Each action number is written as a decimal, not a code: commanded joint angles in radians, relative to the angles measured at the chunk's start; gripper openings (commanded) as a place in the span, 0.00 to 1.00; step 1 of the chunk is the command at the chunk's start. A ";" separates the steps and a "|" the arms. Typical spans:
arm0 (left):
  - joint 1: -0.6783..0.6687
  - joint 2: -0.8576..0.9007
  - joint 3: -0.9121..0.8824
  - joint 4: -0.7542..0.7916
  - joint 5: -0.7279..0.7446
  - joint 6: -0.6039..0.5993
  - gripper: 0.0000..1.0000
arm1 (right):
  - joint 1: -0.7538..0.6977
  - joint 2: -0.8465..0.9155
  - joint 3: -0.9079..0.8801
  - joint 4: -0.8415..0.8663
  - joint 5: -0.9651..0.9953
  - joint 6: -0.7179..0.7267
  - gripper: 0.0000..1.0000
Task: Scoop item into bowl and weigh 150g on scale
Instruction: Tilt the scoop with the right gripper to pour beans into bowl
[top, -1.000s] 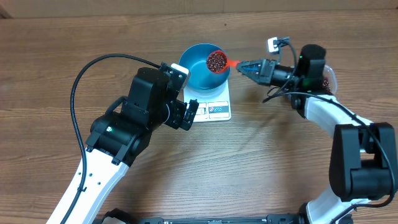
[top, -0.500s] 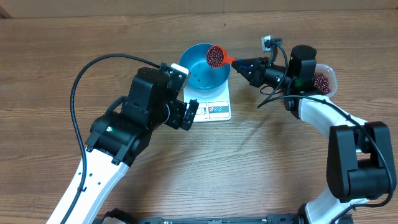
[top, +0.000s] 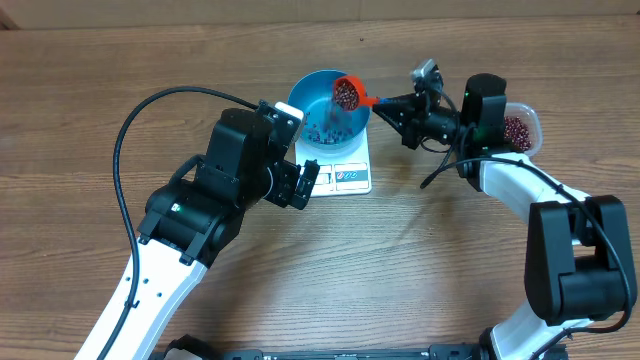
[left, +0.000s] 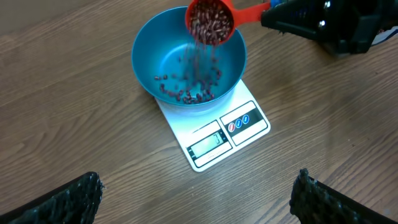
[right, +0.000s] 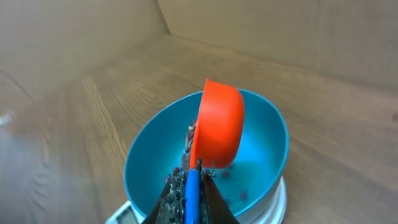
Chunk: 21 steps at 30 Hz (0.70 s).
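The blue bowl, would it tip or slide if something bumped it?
Probably it rocks or slides fairly easily: the blue bowl is wider than the scale under it. It is likely light, with only a few beans in its bottom. It looks stiff, not floppy.

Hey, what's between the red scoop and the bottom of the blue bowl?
Falling beans: a loose stream drops from the tilted scoop onto the floor of the bowl. The left wrist view shows it best.
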 joint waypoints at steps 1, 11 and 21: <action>-0.004 0.004 -0.009 0.000 -0.011 -0.010 1.00 | 0.019 0.003 0.007 0.003 -0.001 -0.200 0.04; -0.004 0.004 -0.009 0.000 -0.011 -0.010 1.00 | 0.020 0.003 0.007 0.004 -0.046 -0.486 0.04; -0.004 0.004 -0.009 0.000 -0.011 -0.010 1.00 | 0.020 0.003 0.007 0.007 -0.045 -0.687 0.04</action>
